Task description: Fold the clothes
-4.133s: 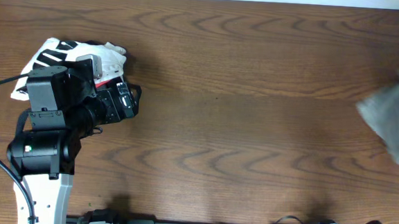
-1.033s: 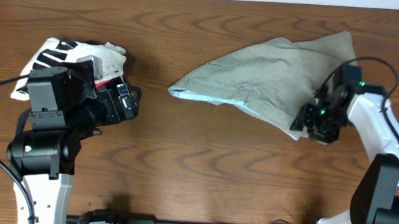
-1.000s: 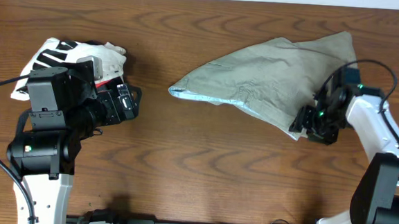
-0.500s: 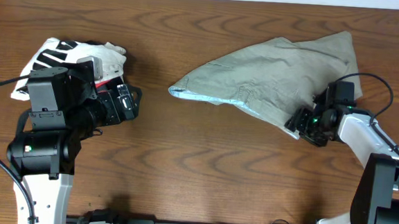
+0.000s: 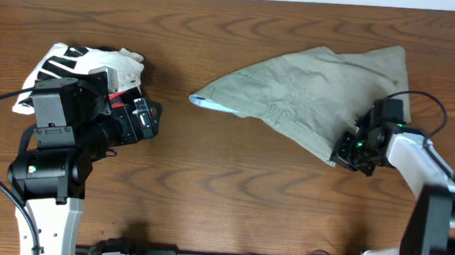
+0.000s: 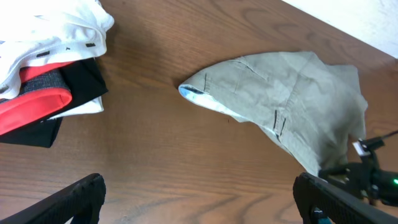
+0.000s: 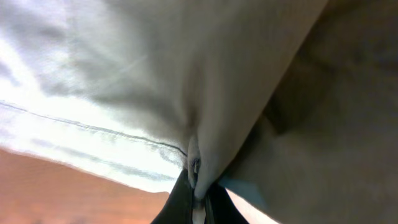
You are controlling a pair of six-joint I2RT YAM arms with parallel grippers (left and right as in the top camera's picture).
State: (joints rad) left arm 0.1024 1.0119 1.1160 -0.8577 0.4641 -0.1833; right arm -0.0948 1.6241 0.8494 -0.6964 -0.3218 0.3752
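Observation:
The pale khaki shorts [image 5: 317, 93] lie crumpled on the table right of centre, a light blue lining tip showing at their left end. They also show in the left wrist view [image 6: 286, 112]. My right gripper [image 5: 345, 153] is shut on the shorts' lower right edge; in the right wrist view the fingers [image 7: 198, 196] pinch a fold of the pale cloth [image 7: 186, 81]. My left gripper [image 5: 151, 115] is open and empty at the left, its fingertips [image 6: 199, 199] spread wide over bare wood, well apart from the shorts.
A white garment bundle with black stripes and red trim [image 5: 89, 62] lies at the far left behind my left arm, also seen in the left wrist view [image 6: 43, 56]. The wooden table [image 5: 231, 191] stretches between both arms.
The shorts came in from the right and were laid on the table. In the last second my right gripper shifted slightly down and left with the cloth, flattening it a little. The left arm has not moved.

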